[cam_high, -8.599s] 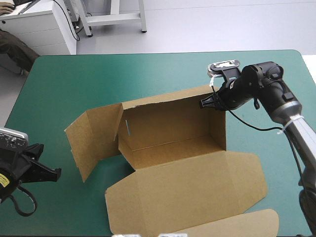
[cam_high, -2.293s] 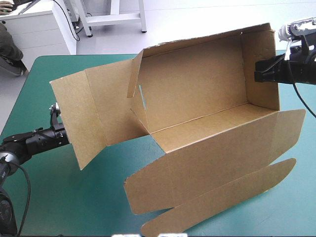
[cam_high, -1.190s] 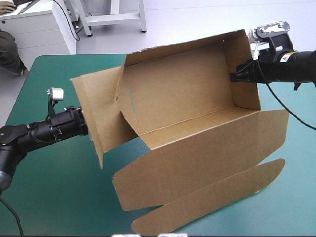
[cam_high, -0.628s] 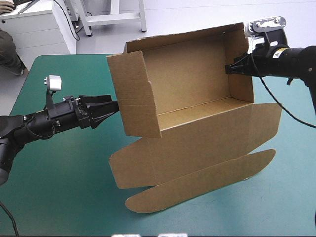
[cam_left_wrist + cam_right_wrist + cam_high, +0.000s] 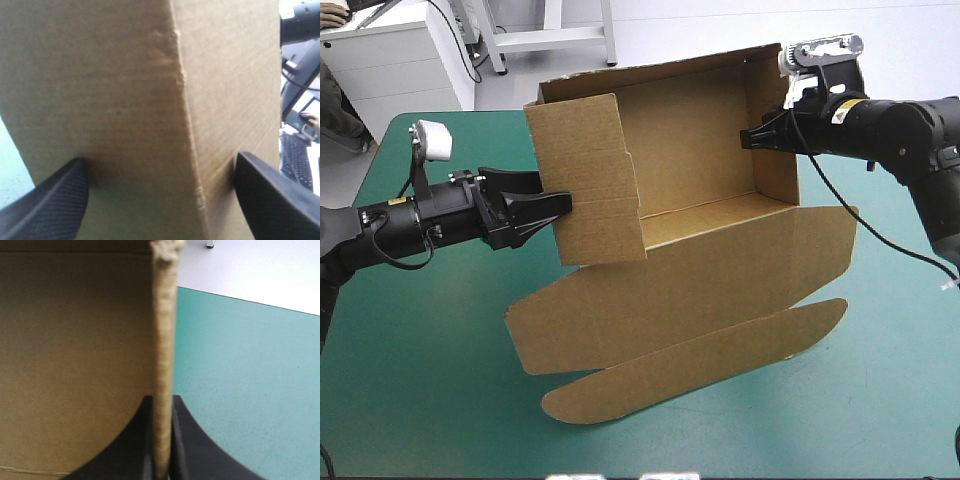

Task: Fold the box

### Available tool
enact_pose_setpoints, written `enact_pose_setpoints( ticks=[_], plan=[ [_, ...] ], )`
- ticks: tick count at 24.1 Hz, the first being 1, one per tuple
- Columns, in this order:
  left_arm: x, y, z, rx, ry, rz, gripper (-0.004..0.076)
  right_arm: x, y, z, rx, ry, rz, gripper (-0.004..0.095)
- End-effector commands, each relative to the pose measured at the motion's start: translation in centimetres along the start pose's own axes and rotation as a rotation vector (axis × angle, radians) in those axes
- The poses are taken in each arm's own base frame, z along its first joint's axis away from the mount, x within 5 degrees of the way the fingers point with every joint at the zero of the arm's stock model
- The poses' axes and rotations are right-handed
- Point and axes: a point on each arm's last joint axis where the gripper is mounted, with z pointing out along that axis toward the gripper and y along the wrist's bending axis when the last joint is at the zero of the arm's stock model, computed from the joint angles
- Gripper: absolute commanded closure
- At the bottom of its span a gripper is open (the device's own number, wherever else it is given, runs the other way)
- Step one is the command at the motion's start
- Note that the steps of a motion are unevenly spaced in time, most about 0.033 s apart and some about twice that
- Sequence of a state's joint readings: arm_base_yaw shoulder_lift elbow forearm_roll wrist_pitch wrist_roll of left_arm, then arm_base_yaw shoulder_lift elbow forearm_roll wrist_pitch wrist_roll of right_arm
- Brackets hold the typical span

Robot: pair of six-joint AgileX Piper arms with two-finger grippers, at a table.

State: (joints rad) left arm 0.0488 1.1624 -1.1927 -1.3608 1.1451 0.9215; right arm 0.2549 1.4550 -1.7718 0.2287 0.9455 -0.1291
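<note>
The right claw [image 5: 750, 138] clamped the right wall of the box [image 5: 700, 270], tilted over the table [image 5: 430, 380]. The left claw [image 5: 558, 205], spread wide, touched its left end wall.

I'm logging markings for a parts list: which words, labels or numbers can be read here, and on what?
Nothing can be read.
The box: plain board, no print.
The left arm's yellow label: too small to read.
The right arm's yellow label: too small to read.
</note>
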Motion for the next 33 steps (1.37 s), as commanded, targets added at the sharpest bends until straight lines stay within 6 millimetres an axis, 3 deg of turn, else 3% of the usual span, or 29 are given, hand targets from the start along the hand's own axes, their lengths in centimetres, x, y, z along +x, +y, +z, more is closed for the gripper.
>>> enact_pose_setpoints(
  ticks=[1,6,11,17,21,25,28,33],
  plan=[
    [-1.9,-2.4,0.1,-0.036,-0.045,0.061,0.0149,-1.7,0.8,-2.1,-0.009,-0.164,0.045,0.0922],
    [-3.5,-3.6,0.7,-0.169,-0.077,0.085,0.0157,-2.0,1.4,-2.1,-0.009,-0.201,0.062,0.0922],
    [-5.3,-4.2,1.8,-0.317,-0.062,0.113,0.0228,-2.4,2.1,-2.1,0.017,-0.247,0.074,0.0922],
    [-6.4,-4.5,4.6,-0.5,0.041,0.149,0.0265,-2.5,2.6,-2.1,0.051,-0.269,0.081,0.0922],
    [-6.3,-4.6,7.3,-0.744,0.113,0.208,0.0265,-2.6,2.8,-1.5,0.044,-0.273,0.122,0.0922],
    [-6.4,-5.4,8.3,-0.843,0.034,0.187,0.0282,-2.6,2.8,-1.2,0.042,-0.268,0.125,0.0922],
    [-6.4,-5.6,8.4,-0.822,0.024,0.162,0.0366,-2.6,2.6,-1.2,0.061,-0.27,0.111,0.0922],
    [-6.1,-5.8,8.6,-0.791,0.034,0.128,0.0573,-2.3,2.4,-1.2,0.078,-0.245,0.103,0.0922]
  ],
)
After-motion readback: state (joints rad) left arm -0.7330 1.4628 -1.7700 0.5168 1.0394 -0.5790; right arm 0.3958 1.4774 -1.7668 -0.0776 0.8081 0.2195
